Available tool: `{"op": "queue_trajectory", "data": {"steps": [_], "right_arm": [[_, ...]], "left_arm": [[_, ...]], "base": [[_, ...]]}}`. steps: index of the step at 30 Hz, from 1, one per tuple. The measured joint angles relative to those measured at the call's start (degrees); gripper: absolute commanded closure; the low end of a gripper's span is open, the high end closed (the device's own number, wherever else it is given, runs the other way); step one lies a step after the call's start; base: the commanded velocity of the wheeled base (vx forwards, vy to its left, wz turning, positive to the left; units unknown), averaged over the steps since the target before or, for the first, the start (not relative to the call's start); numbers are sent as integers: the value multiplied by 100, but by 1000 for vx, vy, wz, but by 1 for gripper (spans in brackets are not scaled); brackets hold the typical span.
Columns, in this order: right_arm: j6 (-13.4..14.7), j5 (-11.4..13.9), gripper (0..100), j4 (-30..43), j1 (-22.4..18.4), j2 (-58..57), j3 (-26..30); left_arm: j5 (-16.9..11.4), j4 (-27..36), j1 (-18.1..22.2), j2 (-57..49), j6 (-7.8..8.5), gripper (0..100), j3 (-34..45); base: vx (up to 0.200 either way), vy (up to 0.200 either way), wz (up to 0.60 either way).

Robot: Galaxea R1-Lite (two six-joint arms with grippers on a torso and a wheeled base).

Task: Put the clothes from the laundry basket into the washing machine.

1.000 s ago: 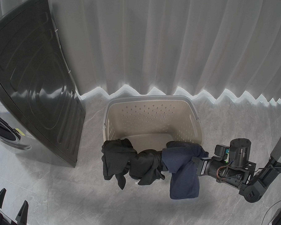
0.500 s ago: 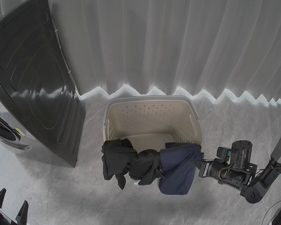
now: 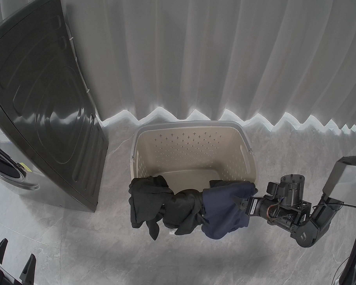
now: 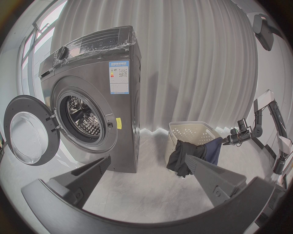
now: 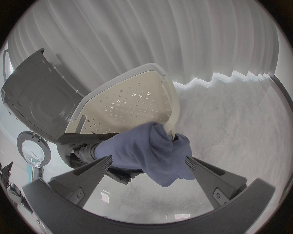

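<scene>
Now the right pincer (image 3: pixel 242 202) is at the near right corner of the laundry basket (image 3: pixel 190 123), just beside the rim. Its two fingers (image 5: pixel 105 161) stand wide apart. The navy garment (image 3: pixel 222 213) is bunched up between them, but I cannot tell if they touch the cloth. This garment hangs over the near rim of the basket, partly inside and partly down the outer wall. Beside it, toward the robot's left, the black clothes (image 3: pixel 155 204) hang over the same rim in a thick roll, and they touch the navy one. The basket is beige with small cross-shaped holes and stands on the grey floor (image 3: pixel 102 255), in front of a white curtain (image 3: pixel 213 52).

To the robot's left of the basket is the washing machine (image 4: pixel 91 91), dark grey, apart from the basket. Its round door (image 4: pixel 29 129) is swung open and the metal drum (image 4: pixel 81 117) shows inside. The left pincer (image 4: pixel 146 157) is low, well apart from the basket, facing the machine and the basket; its fingers are spread wide and hold nothing.
</scene>
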Motion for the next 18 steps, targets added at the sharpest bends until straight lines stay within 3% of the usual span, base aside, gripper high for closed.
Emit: {"op": "queue_trajectory", "data": {"steps": [1, 9, 18], "right_arm": [[5, -1, 100, -2, -1, 67, -65], [55, -4, 100, -17, 2, 325, -339], [154, -1, 100, -137, 132, 232, -111]], "left_arm": [[0, 2, 0, 0, 0, 0, 0], [0, 2, 0, 0, -2, 0, 0], [0, 2, 0, 0, -2, 0, 0]], "base": [[0, 0, 0], [0, 0, 0], [0, 0, 0]]}}
